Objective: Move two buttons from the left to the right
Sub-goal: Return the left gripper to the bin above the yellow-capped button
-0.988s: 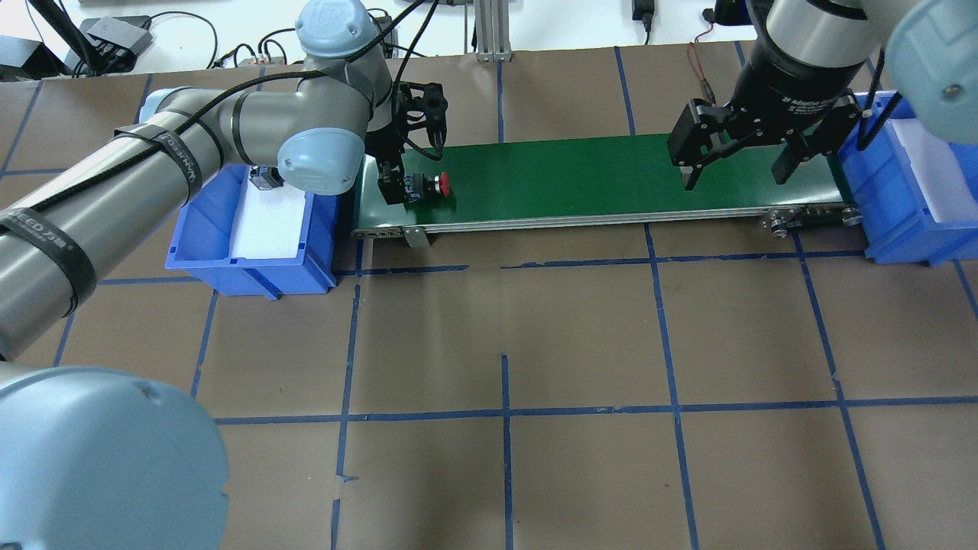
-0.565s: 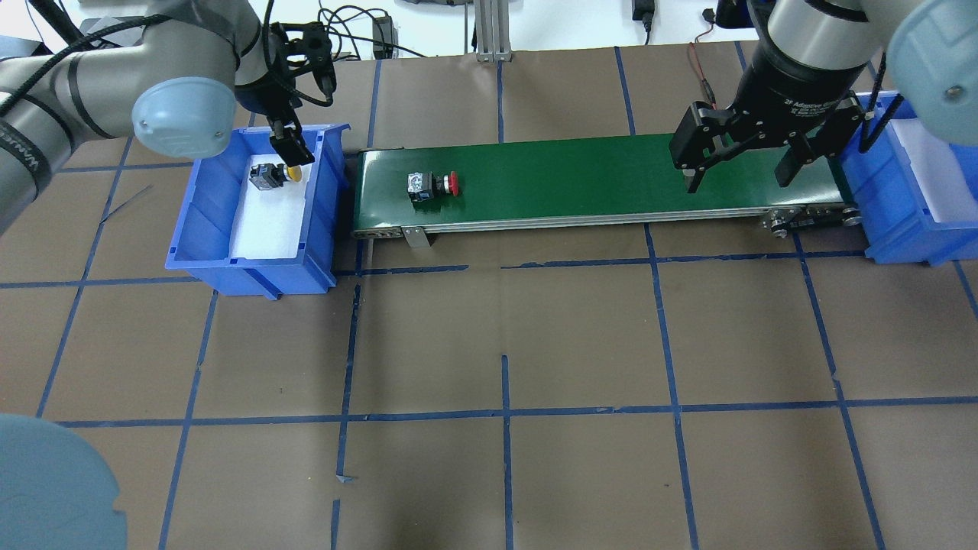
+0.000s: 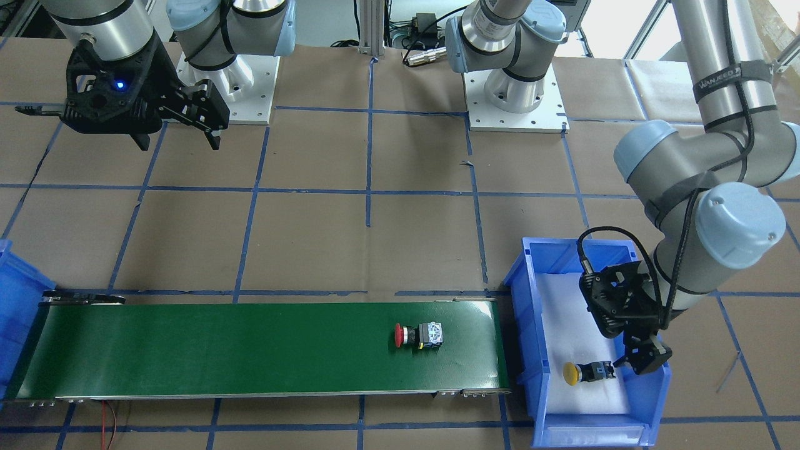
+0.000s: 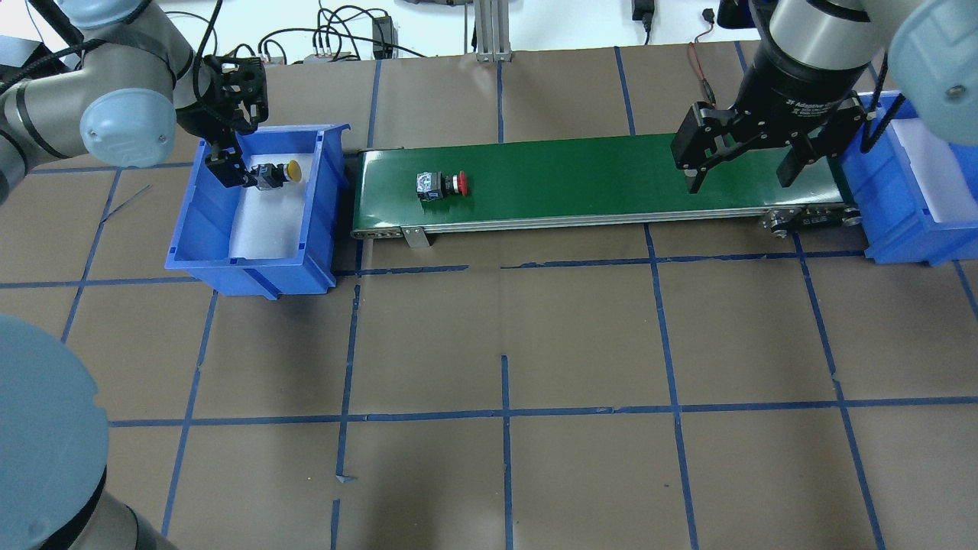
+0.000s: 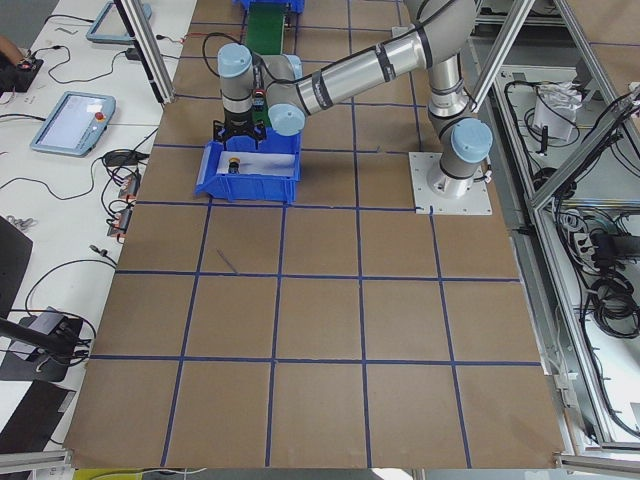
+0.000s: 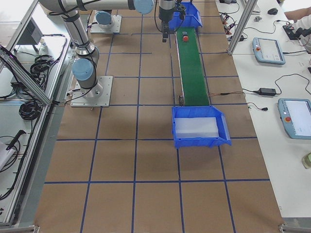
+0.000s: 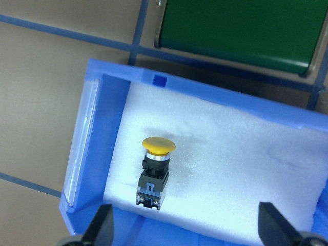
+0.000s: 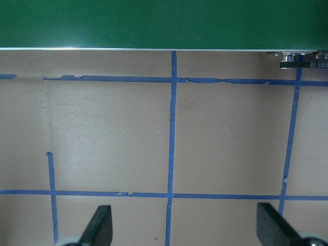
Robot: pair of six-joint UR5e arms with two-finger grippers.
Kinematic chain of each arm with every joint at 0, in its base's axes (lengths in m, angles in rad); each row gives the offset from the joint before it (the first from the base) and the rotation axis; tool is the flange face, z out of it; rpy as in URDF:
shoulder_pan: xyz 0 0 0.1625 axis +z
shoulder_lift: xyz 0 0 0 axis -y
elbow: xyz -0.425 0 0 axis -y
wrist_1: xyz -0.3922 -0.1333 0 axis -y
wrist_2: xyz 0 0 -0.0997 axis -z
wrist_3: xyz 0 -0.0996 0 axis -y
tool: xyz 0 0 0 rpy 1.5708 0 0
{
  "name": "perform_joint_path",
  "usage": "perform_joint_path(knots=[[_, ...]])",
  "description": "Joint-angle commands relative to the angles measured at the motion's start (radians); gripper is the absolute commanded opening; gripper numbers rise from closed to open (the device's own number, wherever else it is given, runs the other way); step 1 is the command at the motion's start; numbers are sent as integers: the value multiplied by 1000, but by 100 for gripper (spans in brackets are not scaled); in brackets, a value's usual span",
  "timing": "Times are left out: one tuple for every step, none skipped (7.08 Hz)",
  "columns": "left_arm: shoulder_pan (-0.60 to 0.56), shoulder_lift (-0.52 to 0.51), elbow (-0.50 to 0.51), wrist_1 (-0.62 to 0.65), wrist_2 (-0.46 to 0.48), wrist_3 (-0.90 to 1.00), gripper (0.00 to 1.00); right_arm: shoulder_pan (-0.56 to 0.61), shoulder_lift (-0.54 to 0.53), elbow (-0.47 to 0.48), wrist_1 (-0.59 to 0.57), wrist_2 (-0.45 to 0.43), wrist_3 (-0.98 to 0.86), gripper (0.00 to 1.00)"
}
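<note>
**Asker:** Where are the two buttons?

**Me:** The red button (image 4: 442, 185) lies on its side on the green belt (image 4: 596, 172), near the end on my left. Its cap points along the belt towards my right. The yellow button (image 7: 154, 171) lies on its side on the white foam (image 7: 246, 169) inside the left bin (image 4: 252, 267). It is in the half of the bin away from my base, with its cap turned towards the belt.

**Asker:** What is your left gripper doing?

**Me:** My left gripper (image 7: 188, 228) hangs over the left bin, just behind the yellow button's dark rear block. Its jaws are spread wide and hold nothing. In my left wrist view the two fingertips sit at the bottom corners, far apart. The button lies ahead of them, nearer one tip than the other, and neither tip touches it.

**Asker:** And the right one?

**Me:** My right gripper (image 4: 737, 174) is also spread wide and holds nothing. It hovers high above the bare table, on my base's side of the belt. Its camera sees the belt's near edge and the brown table (image 4: 504, 344) with its blue tape lines. The red button is well away from it, at the left end of the belt.

**Asker:** Is anything in the right bin?

**Me:** In the view from the table's right end I see only its pale lining.
</note>
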Motion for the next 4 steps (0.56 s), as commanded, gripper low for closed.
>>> perform_joint_path(knots=[[-11, -72, 20, 2, -3, 56, 99, 7, 0, 0, -12, 10, 0, 100], [-3, -83, 23, 11, -3, 55, 99, 9, 0, 0, -15, 3, 0, 100], [-2, -92, 47, 11, -1, 52, 99, 9, 0, 0, -15, 3, 0, 100], [-2, -126, 58, -1, 0, 52, 99, 3, 1, 0, -15, 16, 0, 100]])
